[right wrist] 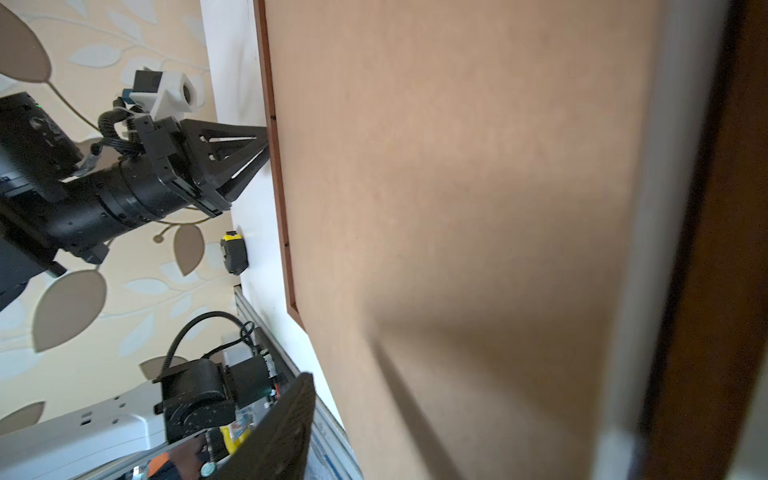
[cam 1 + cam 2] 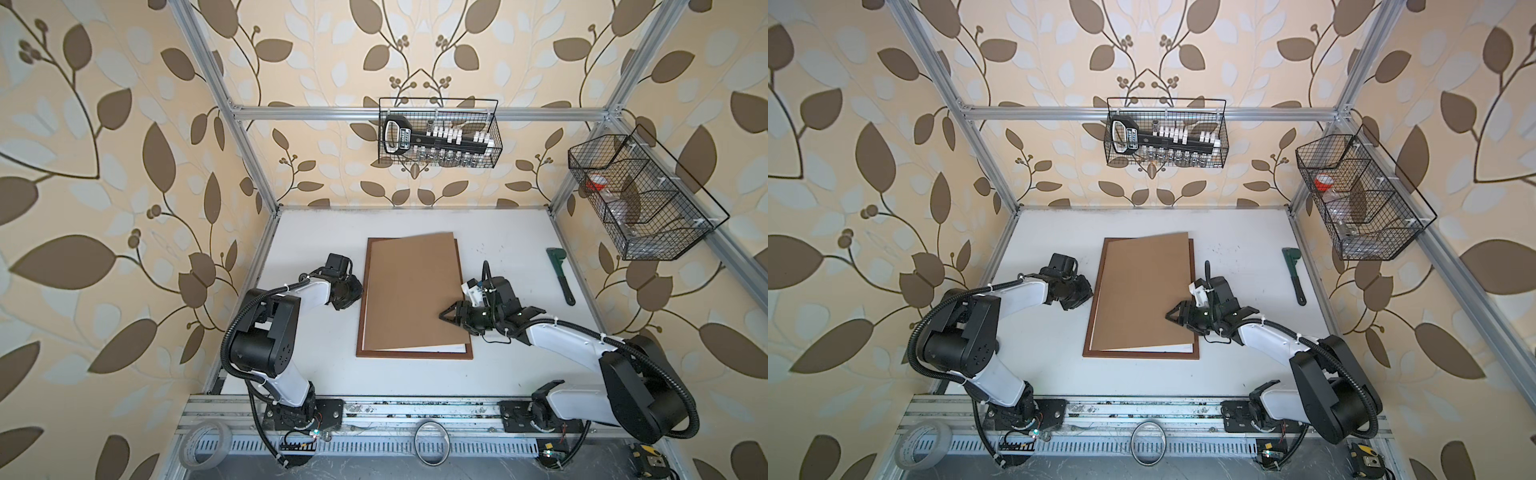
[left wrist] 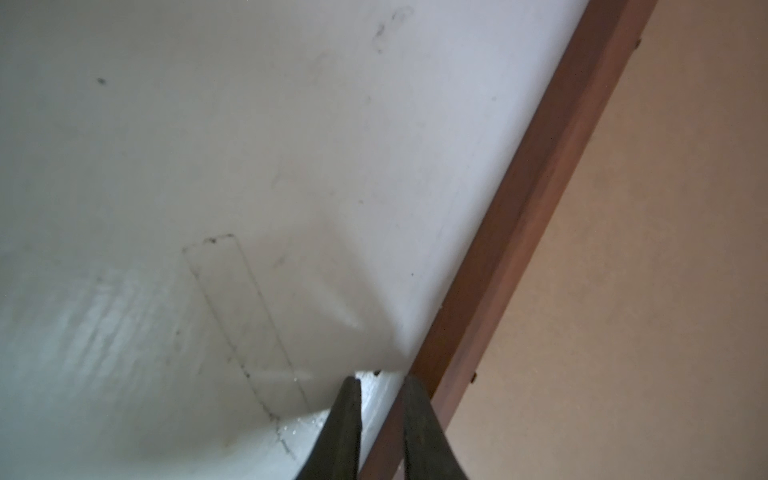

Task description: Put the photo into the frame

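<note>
Your left tool (image 1: 265, 144) is nearly shut on nothing, its tip right at the left border of the frame (image 2: 415, 355). Your right tool (image 2: 449, 316) has its jaws spread apart and empty over the right edge of the brown backing board (image 2: 411, 291); 1 finger (image 1: 286, 428) shows in its wrist view. The board lies askew on the frame, which rests flat mid-counter (image 2: 316, 353). A white sheet (image 2: 440, 349) peeks out under the board's near edge; you cannot tell whether it is the photo. 1 green wrench (image 2: 562, 276) lies well to the right.
</note>
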### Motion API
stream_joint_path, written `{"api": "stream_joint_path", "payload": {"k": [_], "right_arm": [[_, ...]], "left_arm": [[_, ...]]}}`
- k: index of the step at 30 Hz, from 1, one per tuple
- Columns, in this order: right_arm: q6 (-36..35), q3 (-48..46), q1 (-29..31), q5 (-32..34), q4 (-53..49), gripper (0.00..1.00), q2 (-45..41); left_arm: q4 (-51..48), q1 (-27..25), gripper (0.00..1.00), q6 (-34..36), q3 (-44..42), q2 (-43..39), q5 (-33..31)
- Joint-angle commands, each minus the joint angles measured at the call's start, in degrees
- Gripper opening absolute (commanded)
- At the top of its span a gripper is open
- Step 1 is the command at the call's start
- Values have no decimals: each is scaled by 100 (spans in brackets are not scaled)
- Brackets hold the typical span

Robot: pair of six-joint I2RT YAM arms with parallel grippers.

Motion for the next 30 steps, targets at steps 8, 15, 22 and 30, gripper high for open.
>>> {"api": "stream_joint_path", "payload": {"k": [8, 15, 22, 30], "right_arm": [[-1417, 1430, -258, 794, -2894, 71, 222], [-1390, 1629, 165, 463, -2670, 72, 696], [-1524, 1798, 37, 1039, -2840, 72, 512], [-2091, 2262, -152, 2778, -3438, 69, 566]], "left_arm": [[-651, -65, 21, 44, -181, 209, 75], [-633, -64, 21, 37, -201, 193, 67], [-744, -8, 22, 29, -161, 16, 92], [-1176, 230, 35, 234, 295, -386, 69]]}}
